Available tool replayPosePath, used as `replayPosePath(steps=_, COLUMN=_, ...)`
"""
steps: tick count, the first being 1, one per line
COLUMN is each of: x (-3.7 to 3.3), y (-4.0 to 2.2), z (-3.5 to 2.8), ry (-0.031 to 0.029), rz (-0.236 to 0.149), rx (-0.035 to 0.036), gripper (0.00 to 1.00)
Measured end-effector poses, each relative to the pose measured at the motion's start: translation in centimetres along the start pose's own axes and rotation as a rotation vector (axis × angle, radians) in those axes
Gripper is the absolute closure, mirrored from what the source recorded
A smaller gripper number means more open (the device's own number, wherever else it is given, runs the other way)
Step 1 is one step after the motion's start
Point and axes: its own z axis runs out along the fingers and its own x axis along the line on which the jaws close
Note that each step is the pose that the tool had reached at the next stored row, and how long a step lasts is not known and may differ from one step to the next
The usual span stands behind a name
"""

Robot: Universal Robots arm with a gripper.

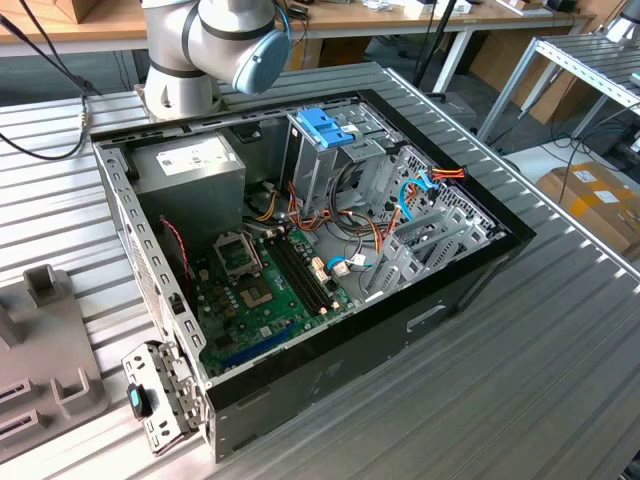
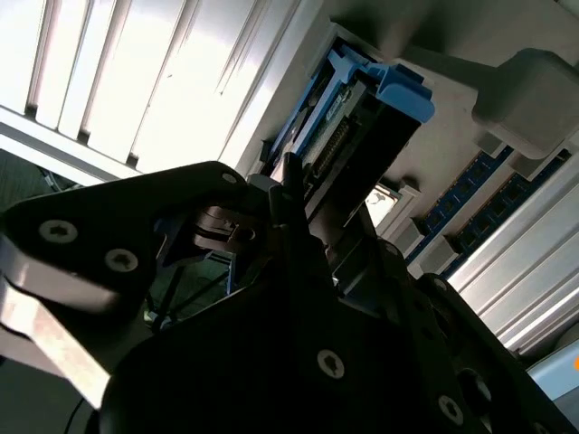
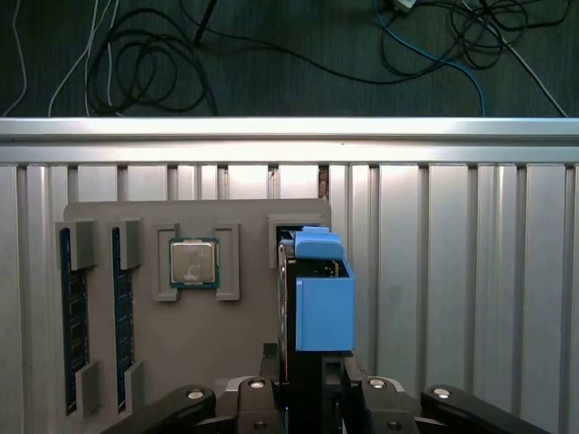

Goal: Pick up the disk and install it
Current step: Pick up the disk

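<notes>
- Where the gripper (image 3: 310, 363) straddles the disk (image 3: 321, 307), its own body hides the contact; clamped or loose, I cannot tell.
- The disk stands on edge in the grey tray (image 3: 244, 344), beside a processor chip (image 3: 194, 264).
- Beyond, tangled cables (image 3: 136, 63).

Robot arm (image 1: 215, 45): upper links cut off by the exterior view's top edge.
Grey fixture tray (image 1: 50, 340): cut by the exterior view's left edge.
Disk (image 3: 317, 289): near end hidden behind the gripper (image 3: 312, 375) in the first wrist view.
Body of the gripper: cut by the picture's edge in both wrist views; whether it is clamped cannot be told.
</notes>
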Motion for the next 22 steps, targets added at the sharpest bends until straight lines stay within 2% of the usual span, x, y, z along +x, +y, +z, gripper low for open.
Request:
replayPosePath(steps=17, x=0.00, y=0.00, z=-0.01, ry=-0.0002, rz=-0.002, rx=0.0003, gripper=0.65)
replayPosePath(steps=22, x=0.01, y=-0.02, z=-0.40, ry=0.0007, rz=-0.002, rx=0.0001, gripper=0.65)
